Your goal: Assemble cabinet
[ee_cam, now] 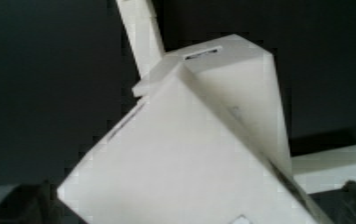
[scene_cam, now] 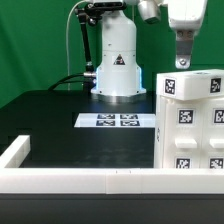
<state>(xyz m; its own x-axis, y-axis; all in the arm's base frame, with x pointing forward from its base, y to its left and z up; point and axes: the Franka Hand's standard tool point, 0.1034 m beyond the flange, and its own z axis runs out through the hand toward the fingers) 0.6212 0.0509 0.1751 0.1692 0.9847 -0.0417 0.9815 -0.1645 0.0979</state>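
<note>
Exterior view had the hand point(scene_cam: 183, 62) just above the cabinet point(scene_cam: 188, 120); grip unclear, assembly looked unfinished.

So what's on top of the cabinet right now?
The gripper hangs directly above the cabinet; whether it touches cannot be told. Tags show on the cabinet's top face and front. The wrist view shows white cabinet surfaces, the black table and white barrier pieces, and the fingertips are partly visible at the bottom corners.

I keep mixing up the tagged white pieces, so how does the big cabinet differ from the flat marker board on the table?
The cabinet is a tall box standing upright; the marker board is thin and lies flat. The cabinet sits at the exterior view's right, under the end effector; the marker board lies near the middle, before the arm's base. Both are white with black-and-white tags.
</note>
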